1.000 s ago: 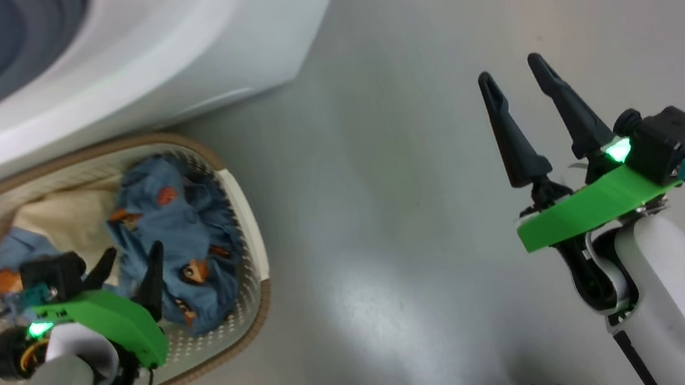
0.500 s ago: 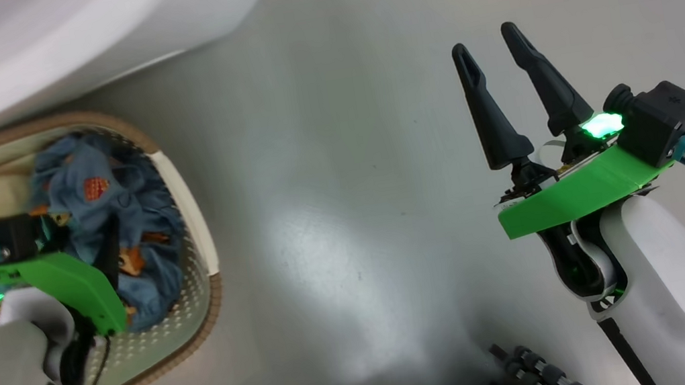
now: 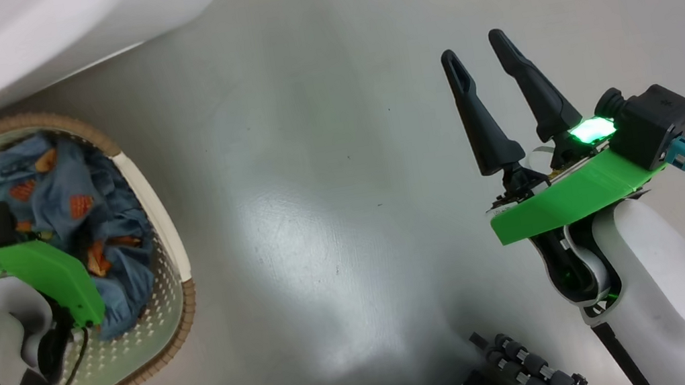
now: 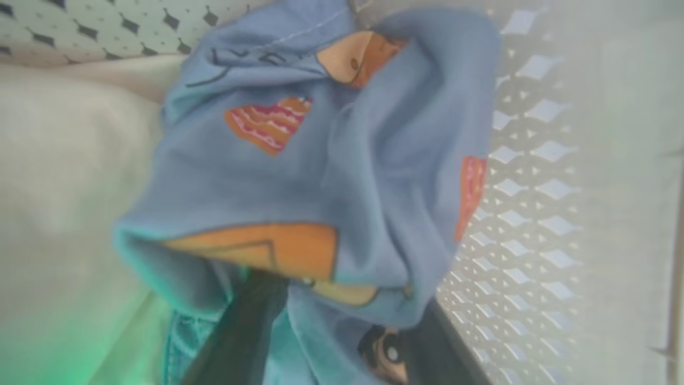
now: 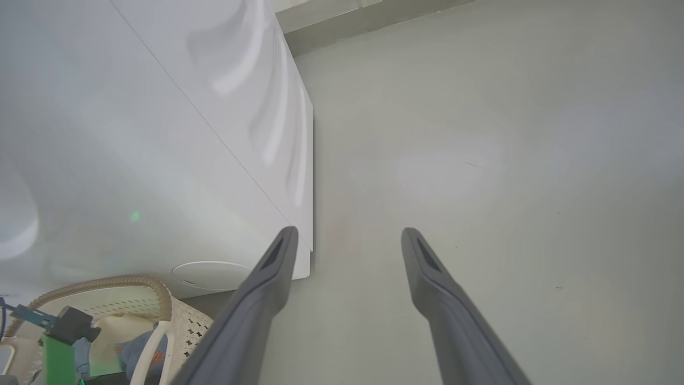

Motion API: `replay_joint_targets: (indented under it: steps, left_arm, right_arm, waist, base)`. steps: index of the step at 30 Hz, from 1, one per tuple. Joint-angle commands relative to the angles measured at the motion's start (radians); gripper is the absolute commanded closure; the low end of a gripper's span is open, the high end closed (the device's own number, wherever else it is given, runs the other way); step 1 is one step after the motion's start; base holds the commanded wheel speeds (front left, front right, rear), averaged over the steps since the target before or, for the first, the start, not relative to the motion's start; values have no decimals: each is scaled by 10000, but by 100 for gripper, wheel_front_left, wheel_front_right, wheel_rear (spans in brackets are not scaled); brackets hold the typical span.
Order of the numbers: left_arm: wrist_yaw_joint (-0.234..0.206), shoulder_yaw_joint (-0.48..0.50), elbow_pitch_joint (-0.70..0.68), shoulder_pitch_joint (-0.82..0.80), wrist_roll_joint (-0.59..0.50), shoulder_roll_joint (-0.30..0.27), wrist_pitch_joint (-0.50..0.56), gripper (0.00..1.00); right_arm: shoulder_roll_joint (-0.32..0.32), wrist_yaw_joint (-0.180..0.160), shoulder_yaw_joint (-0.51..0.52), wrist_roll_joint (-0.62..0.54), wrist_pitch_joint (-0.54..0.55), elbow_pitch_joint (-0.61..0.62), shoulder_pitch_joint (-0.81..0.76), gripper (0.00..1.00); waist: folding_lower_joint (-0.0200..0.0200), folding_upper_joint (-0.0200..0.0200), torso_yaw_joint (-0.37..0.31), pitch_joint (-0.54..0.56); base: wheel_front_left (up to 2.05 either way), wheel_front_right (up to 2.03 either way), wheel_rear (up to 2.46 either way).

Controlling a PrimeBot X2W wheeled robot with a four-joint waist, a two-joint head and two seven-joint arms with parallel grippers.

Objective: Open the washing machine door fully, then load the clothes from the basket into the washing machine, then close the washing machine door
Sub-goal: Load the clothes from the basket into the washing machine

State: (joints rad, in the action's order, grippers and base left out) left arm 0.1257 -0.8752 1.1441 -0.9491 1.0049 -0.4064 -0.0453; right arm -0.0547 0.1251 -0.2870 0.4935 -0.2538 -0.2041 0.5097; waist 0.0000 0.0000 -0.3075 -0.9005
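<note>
1. My left gripper (image 4: 342, 321) is down in the basket. In the left wrist view its two dark fingers (image 4: 243, 331) stand apart with a wad of the blue clothes (image 4: 320, 176) between them. The tips are buried under fabric, so I cannot tell whether they pinch it or merely straddle it.
2. From the head view those fingers are hidden under the green wrist mount (image 3: 49, 277).
3. A cream cloth (image 4: 64, 176) lies against the blue piece, too blurred for me to see any detail.
4. The basket (image 3: 185, 297) sits on the floor (image 3: 328, 188) just beside the washing machine (image 3: 20, 37). Its left end is cut off by the head view's edge, and its perforated wall runs close along one finger in the wrist view.
5. My right gripper (image 3: 471, 45) has its fingers spread with nothing between them. It hangs over bare floor, well apart from the basket.
6. I see the machine's white lower corner; the rest is cropped.
7. A dark ribbed part (image 3: 526, 375) is cut by the bottom edge, and I cannot make it out.
</note>
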Motion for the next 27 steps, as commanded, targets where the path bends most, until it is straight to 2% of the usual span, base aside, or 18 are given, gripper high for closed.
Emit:
replay_joint_targets:
  steps: [1,10,22,27]
  left_arm:
    - [50,110,53,14,46,-171,-99,100]
    - [50,-106,-97,383,452,-78,-982,100]
    - [50,-416,-1424,1308,1241,10,-2033,100]
    - [50,-209,-1861,1764,1505,-26,-2150,100]
  right_arm:
    - [45,56,-152,12,-80,211,-154,0]
    - [45,56,-72,-79,-80,152,-233,0]
    - [45,56,86,-389,-80,-409,-558,0]
    - [45,56,133,-396,-80,-677,-686,0]
  waist:
    - [0,0,24,33]
    - [0,0,287,700]
    - [0,0,915,2202]
    - [0,0,1109,2962]
  base:
    - [0,0,0]
    - [0,0,0]
    - [0,0,0]
    - [0,0,0]
